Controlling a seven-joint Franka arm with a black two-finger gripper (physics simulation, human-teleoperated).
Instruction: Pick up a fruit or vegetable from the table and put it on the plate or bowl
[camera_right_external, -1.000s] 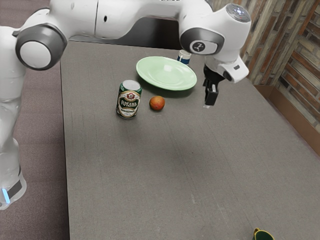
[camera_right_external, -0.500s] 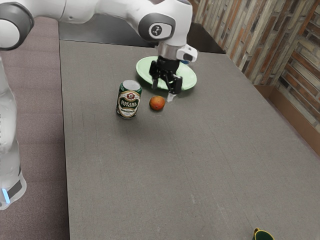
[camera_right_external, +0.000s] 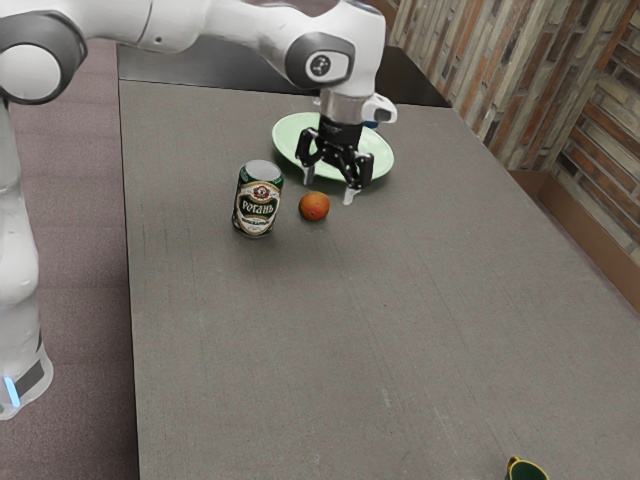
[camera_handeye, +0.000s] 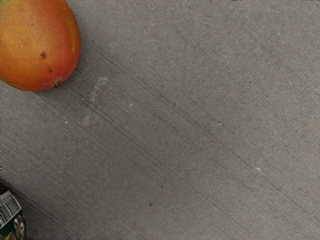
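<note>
Above the grey worktop (camera_right_external: 400, 330), over the strip between plate and fruit, our arm (camera_right_external: 250, 25) held the tool (camera_right_external: 327, 189) pointing down. Its two black fingers (camera_right_external: 306, 178) were spread apart, released and gripping no object. We could not tell from the exterior view how far the fingertips stood off the surface.

Fruit (camera_right_external: 314, 206): round, orange-red, resting on the worktop just on the near side of the fingertips and touched by neither. It lay off the plate, near the plate's front rim. In the wrist view the fruit (camera_handeye: 37, 42) showed orange shading to red, with a small dark spot and a stub at one end. It sat toward a corner of that view rather than centred under the hand, and bare worktop (camera_handeye: 200, 140) took up the middle.

Plate (camera_right_external: 293, 140): pale green, flat on the worktop behind the tool, partly covered by the hand in the exterior view.

Can (camera_right_external: 258, 199): green with a white and red label, upright, just beside the fruit on the exterior view's left, with a gap between the two. We logged a sliver of the can (camera_handeye: 10, 217) at the wrist view's edge.

Near the worktop's front edge, at the exterior view's right, a small green and yellow thing (camera_right_external: 525, 468) was cut off by the frame. We could not identify it. It lay well apart from the other items.

A wood-panelled wall (camera_right_external: 560, 80) stood beyond the worktop at the exterior view's right.
</note>
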